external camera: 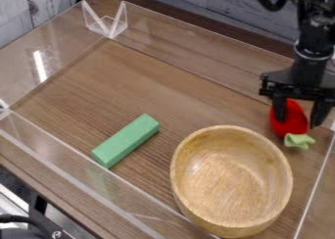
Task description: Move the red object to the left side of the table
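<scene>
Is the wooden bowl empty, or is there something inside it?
Empty. The wooden bowl shows only its bare inside; the red object lies outside it, on the table.

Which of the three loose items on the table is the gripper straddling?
The small red toy fruit with a green stem, between the gripper fingers; the green rectangular block and round wooden bowl lie apart.

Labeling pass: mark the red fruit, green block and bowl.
red fruit (293, 116), camera view, red body between the fingers
green block (125, 140), camera view, middle of top face
bowl (197, 140), camera view, left rim
</scene>
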You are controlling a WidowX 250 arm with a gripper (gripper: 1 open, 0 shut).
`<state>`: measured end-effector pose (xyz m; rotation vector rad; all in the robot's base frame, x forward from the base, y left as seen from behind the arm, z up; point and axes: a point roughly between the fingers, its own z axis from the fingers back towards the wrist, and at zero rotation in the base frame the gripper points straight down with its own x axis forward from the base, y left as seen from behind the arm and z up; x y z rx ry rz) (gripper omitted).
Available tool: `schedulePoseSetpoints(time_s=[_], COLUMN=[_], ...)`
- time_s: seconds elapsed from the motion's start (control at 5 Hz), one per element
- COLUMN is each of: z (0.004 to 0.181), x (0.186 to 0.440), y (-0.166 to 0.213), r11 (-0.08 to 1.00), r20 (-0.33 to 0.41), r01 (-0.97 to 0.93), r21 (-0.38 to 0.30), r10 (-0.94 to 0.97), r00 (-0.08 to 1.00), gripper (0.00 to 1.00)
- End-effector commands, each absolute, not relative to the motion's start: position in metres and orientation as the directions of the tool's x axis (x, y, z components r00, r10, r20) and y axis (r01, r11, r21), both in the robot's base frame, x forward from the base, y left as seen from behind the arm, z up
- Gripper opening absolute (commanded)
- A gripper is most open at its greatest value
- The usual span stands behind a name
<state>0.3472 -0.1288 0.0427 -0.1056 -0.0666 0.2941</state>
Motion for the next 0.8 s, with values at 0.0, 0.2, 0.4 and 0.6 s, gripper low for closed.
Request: schedulePoseSetpoints(time_s=[0.0,0.2,0.4,0.6], z=[0.061,0.090,0.130,0.163], x=[0.351,0.350,0.346,0.348], y=[-0.126,-0.120,-0.099,-0.063], r11=[0.948,0.942,0.930,0.907], r20=[0.089,0.130,0.196,0.239], r01=[-0.287,-0.287,-0.303,-0.345], r21=[-0.140,-0.171,-0.209,-0.240], r10=[0.301,0.311,0.343,0.400], r00=[0.949,0.942,0.919,0.885], gripper=[0.00,0.00,0.00,0.00])
